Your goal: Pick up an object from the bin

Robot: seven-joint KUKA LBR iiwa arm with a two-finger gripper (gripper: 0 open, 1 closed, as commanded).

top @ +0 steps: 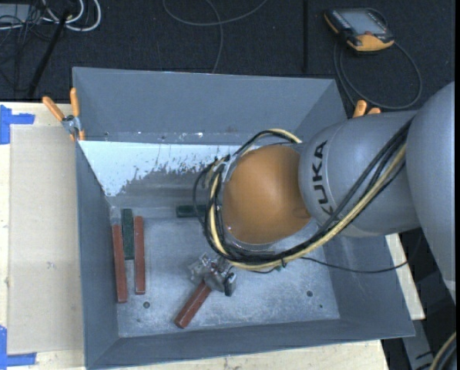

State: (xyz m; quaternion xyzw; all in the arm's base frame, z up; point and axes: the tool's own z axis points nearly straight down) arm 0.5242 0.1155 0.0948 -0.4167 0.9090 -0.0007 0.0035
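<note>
Fingers [202,268] down at the upper end of a reddish-brown stick [189,308]; clamped or apart, I cannot tell.
Gripper [214,276] hangs below the arm's orange cover [264,195], near the front middle of the bin [214,106]; that stick lies slantwise on the floor; well off to the left, two more brown sticks [139,257] lie side by side, a dark green stick [127,226] between their far ends; another dark green piece [186,211] lies just beside the cover.
</note>
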